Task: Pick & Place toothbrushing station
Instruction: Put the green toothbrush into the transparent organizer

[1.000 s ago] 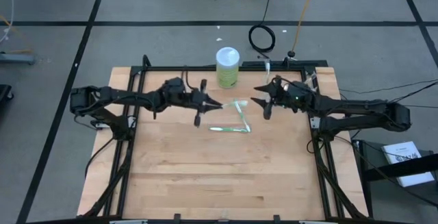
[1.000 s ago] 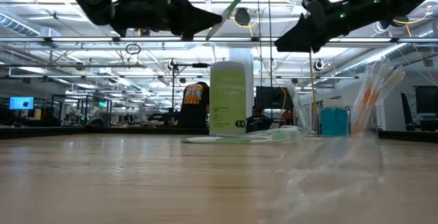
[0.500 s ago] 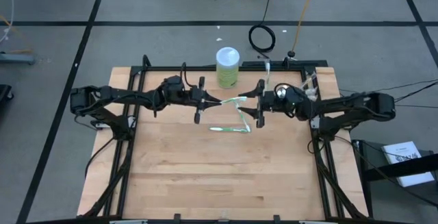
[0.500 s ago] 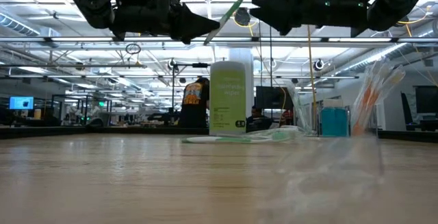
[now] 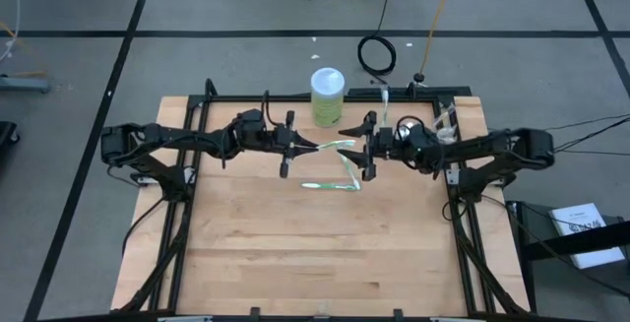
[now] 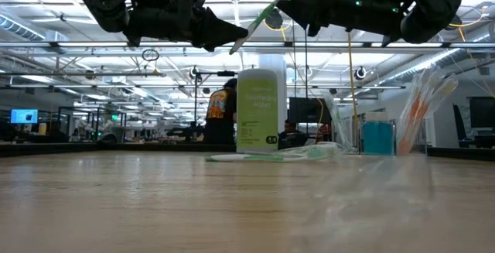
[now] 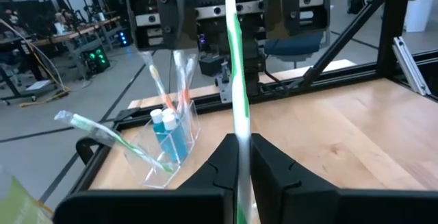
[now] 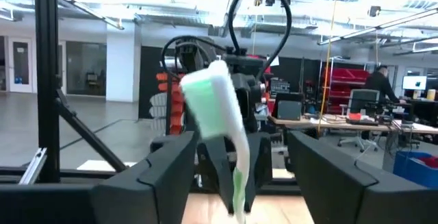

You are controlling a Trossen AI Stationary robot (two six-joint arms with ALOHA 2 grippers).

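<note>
Green-white toothbrush [image 5: 333, 146] hung in mid-air above the table [image 5: 295, 253], near the lime-green cylinder [image 5: 327, 96], clamped at one end by the closed left gripper [image 5: 313, 149]. Far end sat between the spread fingers of the right gripper [image 5: 351, 145], not clasped. Another toothbrush [image 5: 328, 186] lay flat on the wood below; clear holder [image 7: 169, 145] with blue tubes stood at the table edge.

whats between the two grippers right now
A green-white toothbrush spans the gap in the high view: the left gripper is shut on one end, and its head sits between the open fingers of the right gripper.
</note>
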